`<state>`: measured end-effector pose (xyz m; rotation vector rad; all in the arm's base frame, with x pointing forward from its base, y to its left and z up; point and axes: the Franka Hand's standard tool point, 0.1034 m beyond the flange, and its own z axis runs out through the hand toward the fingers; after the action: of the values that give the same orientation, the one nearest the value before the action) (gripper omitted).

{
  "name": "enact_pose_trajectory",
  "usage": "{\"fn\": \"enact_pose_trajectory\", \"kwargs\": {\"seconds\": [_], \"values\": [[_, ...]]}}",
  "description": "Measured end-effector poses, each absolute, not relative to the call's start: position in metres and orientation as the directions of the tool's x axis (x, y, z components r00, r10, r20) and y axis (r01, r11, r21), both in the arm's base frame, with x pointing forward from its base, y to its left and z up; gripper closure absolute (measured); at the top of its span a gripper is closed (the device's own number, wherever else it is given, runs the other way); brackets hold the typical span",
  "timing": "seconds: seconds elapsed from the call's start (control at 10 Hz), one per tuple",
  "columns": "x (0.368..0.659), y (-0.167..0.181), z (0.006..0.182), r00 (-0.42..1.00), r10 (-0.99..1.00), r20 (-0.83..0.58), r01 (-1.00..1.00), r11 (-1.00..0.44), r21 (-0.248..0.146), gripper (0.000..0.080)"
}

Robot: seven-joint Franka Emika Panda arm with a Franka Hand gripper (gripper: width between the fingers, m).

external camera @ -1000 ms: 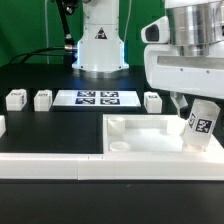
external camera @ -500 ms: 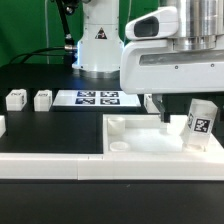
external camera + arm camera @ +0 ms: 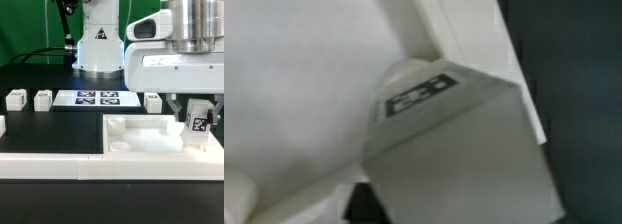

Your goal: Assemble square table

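Note:
The square table slab [image 3: 140,140] lies at the front of the exterior view, rim up. A white tagged leg post [image 3: 201,124] stands tilted at its near right corner. My gripper [image 3: 195,110] is directly over that leg, one dark finger on each side, with a gap showing at the left finger. In the wrist view the same leg [image 3: 446,130] fills the middle with its tag toward me, beside the slab's rim [image 3: 455,30]. Three more leg posts lie on the black table: two at the left [image 3: 15,99] [image 3: 42,99] and one [image 3: 152,101] behind the slab.
The marker board [image 3: 97,98] lies flat behind the slab, in front of the robot base [image 3: 98,45]. A long white rail [image 3: 45,166] runs along the front left. Another white piece [image 3: 2,125] shows at the left edge.
My gripper body barely moved sideways while its fingers began closing over the leg. The tilted leg post stayed where it was, tag still facing the camera.

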<state>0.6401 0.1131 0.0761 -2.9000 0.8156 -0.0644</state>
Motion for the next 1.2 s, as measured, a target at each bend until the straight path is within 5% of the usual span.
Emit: {"fn": "enact_pose_trajectory", "kwargs": {"seconds": [0.2, 0.4, 0.8, 0.9, 1.1, 1.2], "values": [[0.640, 0.113, 0.076, 0.791, -0.612, -0.012, -0.607, -0.782, -0.140, 0.0774], [0.641, 0.116, 0.075, 0.685, -0.727, -0.034, -0.722, -0.673, -0.157, 0.0791], [0.643, 0.118, 0.083, 0.864, -0.503, -0.025, -0.502, -0.855, -0.130, 0.0797], [0.647, 0.124, 0.091, 0.946, -0.324, 0.008, -0.321, -0.941, -0.108, 0.0716], [0.643, 0.142, 0.097, 0.997, -0.057, 0.056, -0.053, -0.996, -0.072, 0.0395], [0.643, 0.139, 0.096, 0.998, -0.030, 0.056, -0.026, -0.997, -0.069, 0.0395]]}}
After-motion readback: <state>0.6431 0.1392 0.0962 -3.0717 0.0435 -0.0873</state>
